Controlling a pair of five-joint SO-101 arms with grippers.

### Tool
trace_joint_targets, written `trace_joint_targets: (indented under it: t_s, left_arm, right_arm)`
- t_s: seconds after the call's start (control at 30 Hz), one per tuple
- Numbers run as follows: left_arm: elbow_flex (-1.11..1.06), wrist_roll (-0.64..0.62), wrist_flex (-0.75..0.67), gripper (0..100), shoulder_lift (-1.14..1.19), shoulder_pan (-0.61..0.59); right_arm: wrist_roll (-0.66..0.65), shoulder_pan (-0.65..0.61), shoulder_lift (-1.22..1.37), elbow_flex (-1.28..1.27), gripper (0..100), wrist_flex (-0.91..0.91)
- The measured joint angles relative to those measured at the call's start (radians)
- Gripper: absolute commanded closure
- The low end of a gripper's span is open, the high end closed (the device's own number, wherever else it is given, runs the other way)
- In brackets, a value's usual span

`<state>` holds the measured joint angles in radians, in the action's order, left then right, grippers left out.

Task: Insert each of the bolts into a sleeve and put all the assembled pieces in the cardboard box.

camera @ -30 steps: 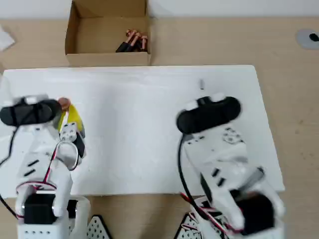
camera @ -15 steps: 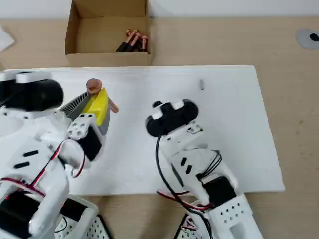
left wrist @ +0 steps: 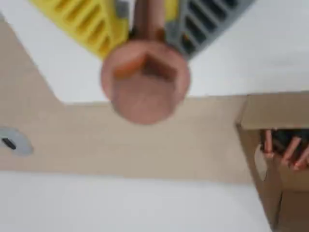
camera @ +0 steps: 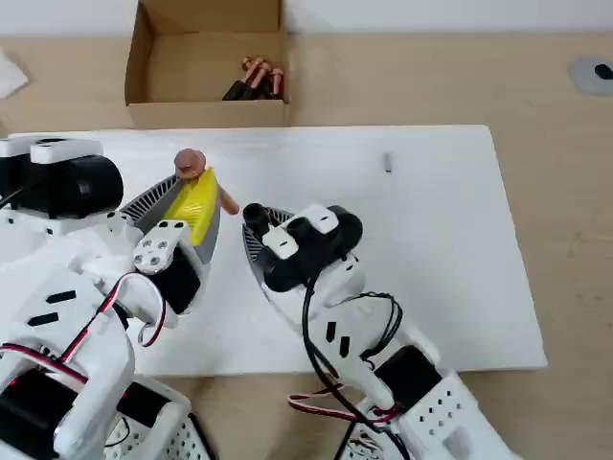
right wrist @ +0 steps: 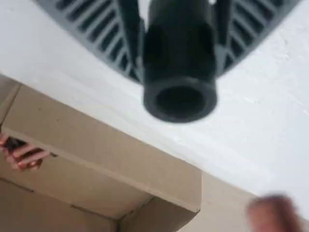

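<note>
The bolt (camera: pixel 190 161) is copper coloured and sits in the left jaws, one yellow and one grey, which are closed on its shaft. Its wide round head stands out past the tips, and the thin end comes out on the other side, tilted toward the right arm (camera: pixel 335 287). In the left wrist view the bolt (left wrist: pixel 145 82) shows its head with a six-sided socket. The left arm (camera: pixel 86 287) is above the near left part of a white board (camera: pixel 421 240) that lies on the wooden desk (camera: pixel 556 192). The right jaws, both grey, grip a black sleeve (camera: pixel 256 218), and in the right wrist view the sleeve (right wrist: pixel 179 87) shows its round open end past the jaws. The thin end of the bolt and the sleeve are near each other above the board but do not touch. The cardboard box (camera: pixel 139 57) stands on the desk just beyond the far edge of the board, on the left side. Inside it, against the right wall, lie several assembled pieces (camera: pixel 257 79), black with copper heads. A small grey piece (camera: pixel 387 163) lies on the board well apart from both arms.
</note>
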<state>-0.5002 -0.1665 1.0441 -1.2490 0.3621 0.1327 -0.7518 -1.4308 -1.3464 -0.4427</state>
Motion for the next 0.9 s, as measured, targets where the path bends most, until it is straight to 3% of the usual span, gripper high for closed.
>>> trace_joint_targets:
  t_s: [0.37, 0.9]
  left_arm:
    - [-0.064, 0.028, -0.041, 99, 0.006, 0.000]
    - [-0.310, 0.086, -0.299, 99, 0.009, 0.000]
  right_arm:
    - [0.011, 0.000, 0.000, 0.000, 98.9, 0.000]
    - [0.011, 0.000, 0.000, 0.000, 98.9, 0.000]
